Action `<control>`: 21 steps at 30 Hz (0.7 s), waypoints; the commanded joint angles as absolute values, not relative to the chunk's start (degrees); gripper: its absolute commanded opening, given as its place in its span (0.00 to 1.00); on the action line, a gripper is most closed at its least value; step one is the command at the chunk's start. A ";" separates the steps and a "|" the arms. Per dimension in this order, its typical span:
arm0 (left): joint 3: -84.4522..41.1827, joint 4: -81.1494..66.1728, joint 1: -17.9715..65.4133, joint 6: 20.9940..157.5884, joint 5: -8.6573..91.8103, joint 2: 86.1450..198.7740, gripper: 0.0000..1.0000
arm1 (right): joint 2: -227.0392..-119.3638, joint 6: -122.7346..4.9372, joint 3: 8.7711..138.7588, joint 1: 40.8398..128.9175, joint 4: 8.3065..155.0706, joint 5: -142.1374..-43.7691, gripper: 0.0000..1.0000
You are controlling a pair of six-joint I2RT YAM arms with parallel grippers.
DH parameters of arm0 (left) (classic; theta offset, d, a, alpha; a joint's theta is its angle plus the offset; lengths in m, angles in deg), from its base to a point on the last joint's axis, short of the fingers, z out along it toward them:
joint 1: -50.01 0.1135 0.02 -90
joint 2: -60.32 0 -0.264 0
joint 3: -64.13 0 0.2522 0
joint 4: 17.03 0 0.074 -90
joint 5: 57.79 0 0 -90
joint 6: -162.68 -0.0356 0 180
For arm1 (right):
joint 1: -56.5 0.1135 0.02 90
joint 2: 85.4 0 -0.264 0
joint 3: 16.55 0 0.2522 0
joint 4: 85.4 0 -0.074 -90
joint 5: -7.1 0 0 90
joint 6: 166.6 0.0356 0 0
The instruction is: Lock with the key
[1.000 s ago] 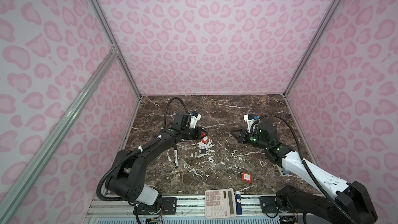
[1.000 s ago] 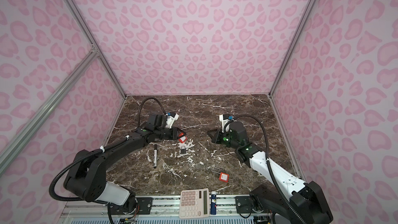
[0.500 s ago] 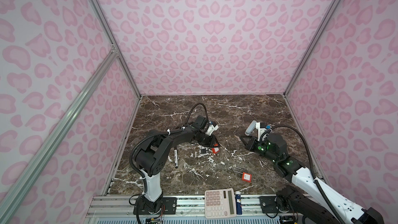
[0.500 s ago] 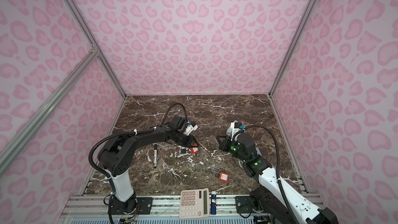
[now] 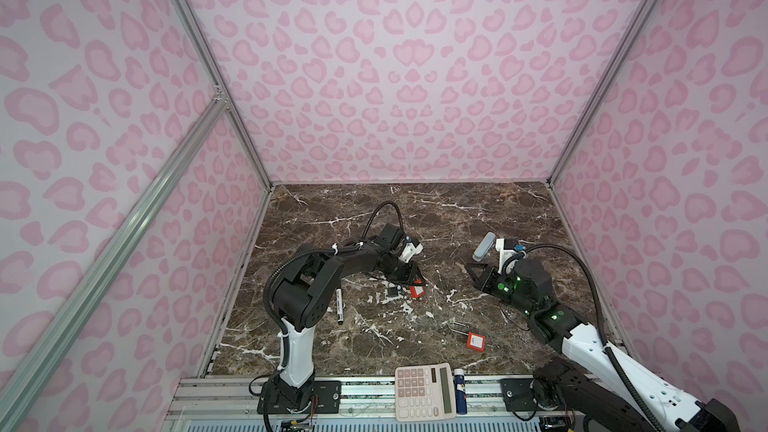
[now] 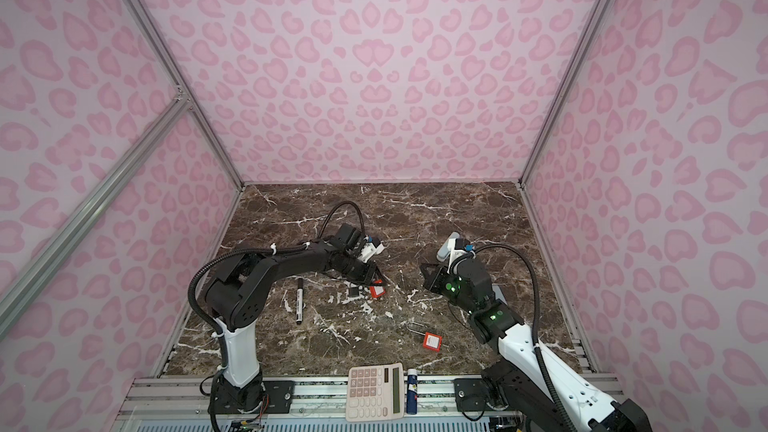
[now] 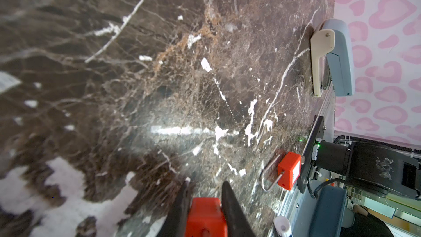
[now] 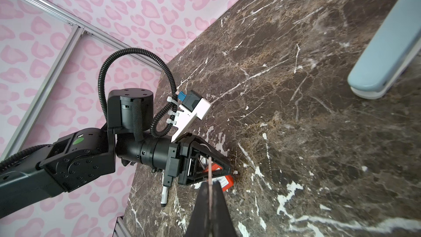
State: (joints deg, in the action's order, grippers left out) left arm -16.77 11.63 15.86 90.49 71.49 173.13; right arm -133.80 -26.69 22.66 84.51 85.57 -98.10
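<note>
My left gripper (image 5: 415, 281) (image 7: 205, 184) is shut on a red padlock (image 5: 417, 291) (image 7: 206, 215), held low over the marble table near the middle. The same padlock (image 8: 227, 181) shows its white label in the right wrist view, behind the left gripper's black fingers. My right gripper (image 5: 470, 268) (image 8: 210, 184) is shut on the key (image 8: 209, 167), a thin blade seen edge-on that points toward the held padlock, with a gap between them. A second red padlock (image 5: 476, 342) (image 7: 288, 170) with a raised wire shackle lies on the table near the front right.
A black marker pen (image 5: 339, 305) lies left of the left gripper, and a small dark object (image 5: 392, 292) beside the held padlock. A calculator (image 5: 424, 390) and a small blue tube (image 5: 459, 394) with a white cap rest on the front rail. Pink patterned walls enclose three sides.
The left arm has swung its gripper and the red padlock right and toward the front. The right gripper has drawn back slightly to the right. Both jaws have stayed as they were.
</note>
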 commanded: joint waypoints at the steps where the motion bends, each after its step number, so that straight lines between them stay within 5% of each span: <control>1: -17.72 12.94 15.83 90.29 70.22 173.87 0.03 | -134.01 -26.59 22.53 84.49 86.89 -98.10 0.00; 4: -18.15 13.71 15.82 90.40 69.43 174.21 0.06 | -134.10 -26.51 22.45 84.47 86.98 -98.11 0.00; 9: -18.19 13.70 15.82 90.39 69.21 173.88 0.29 | -134.27 -26.41 22.45 84.47 87.08 -98.19 0.00; 21: -20.44 16.41 15.82 91.38 63.67 173.61 0.49 | -133.17 -26.41 22.26 84.52 86.51 -98.11 0.00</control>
